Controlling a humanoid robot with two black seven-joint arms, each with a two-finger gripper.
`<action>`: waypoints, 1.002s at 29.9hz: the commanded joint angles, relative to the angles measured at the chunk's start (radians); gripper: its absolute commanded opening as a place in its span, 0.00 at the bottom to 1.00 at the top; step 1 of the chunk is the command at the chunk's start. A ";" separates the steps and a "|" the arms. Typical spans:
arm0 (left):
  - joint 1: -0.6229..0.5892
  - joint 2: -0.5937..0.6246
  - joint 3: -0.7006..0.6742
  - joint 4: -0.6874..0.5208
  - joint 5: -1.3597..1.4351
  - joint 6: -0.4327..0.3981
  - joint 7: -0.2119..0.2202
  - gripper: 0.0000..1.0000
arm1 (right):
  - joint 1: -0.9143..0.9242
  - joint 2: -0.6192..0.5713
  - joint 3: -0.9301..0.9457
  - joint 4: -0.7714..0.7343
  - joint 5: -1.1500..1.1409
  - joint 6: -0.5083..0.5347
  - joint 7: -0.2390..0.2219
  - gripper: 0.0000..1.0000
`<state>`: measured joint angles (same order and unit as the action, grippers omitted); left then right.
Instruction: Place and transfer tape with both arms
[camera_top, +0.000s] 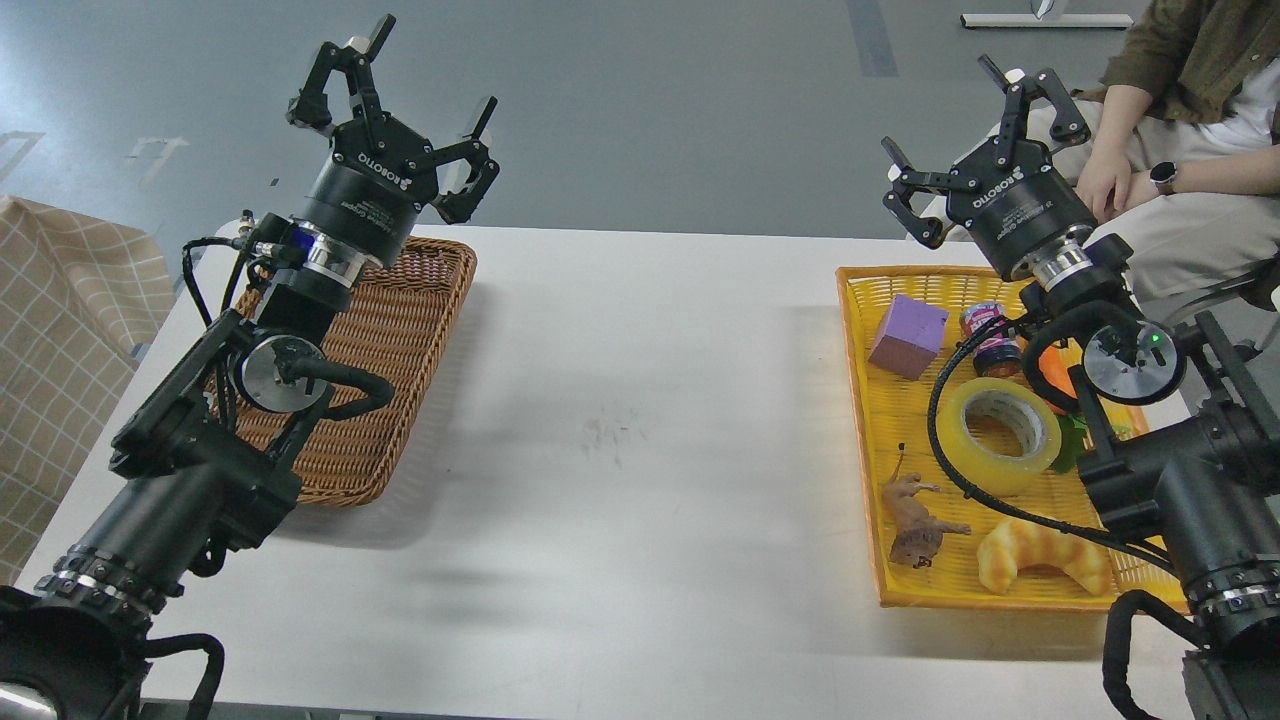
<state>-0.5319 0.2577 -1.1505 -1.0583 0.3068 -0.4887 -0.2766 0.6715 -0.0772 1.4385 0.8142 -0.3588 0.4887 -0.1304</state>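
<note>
The tape (1000, 432), a yellow translucent roll with a grey-white core, lies flat in the yellow tray (860, 400) at the right. My right gripper (975, 135) is raised above the tray's far end, open, with nothing in it, well apart from the roll. At the left, my left gripper (415, 95) is held high over the far end of the brown wicker tray (400, 400), fingers spread open and empty. A black cable of the right arm crosses in front of the tape's left side.
In the yellow tray also lie a purple block (908, 336), a small jar (990, 335), an orange item (1058, 375), a toy animal (918, 520) and a croissant (1040, 560). A seated person (1180, 150) is at the far right. A checked cloth (60, 340) hangs at the left.
</note>
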 joint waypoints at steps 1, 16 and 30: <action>0.001 0.002 0.000 0.000 0.000 0.000 0.000 0.98 | -0.001 0.000 -0.001 0.000 0.001 0.000 0.000 1.00; 0.001 0.003 0.008 0.001 -0.001 0.000 0.004 0.98 | -0.003 0.004 0.000 0.007 0.001 0.000 0.002 1.00; 0.001 0.002 0.003 0.001 -0.001 0.000 0.002 0.98 | -0.004 0.010 0.000 0.014 0.003 0.000 0.008 1.00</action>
<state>-0.5309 0.2579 -1.1436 -1.0569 0.3052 -0.4887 -0.2731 0.6686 -0.0683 1.4390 0.8293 -0.3560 0.4887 -0.1235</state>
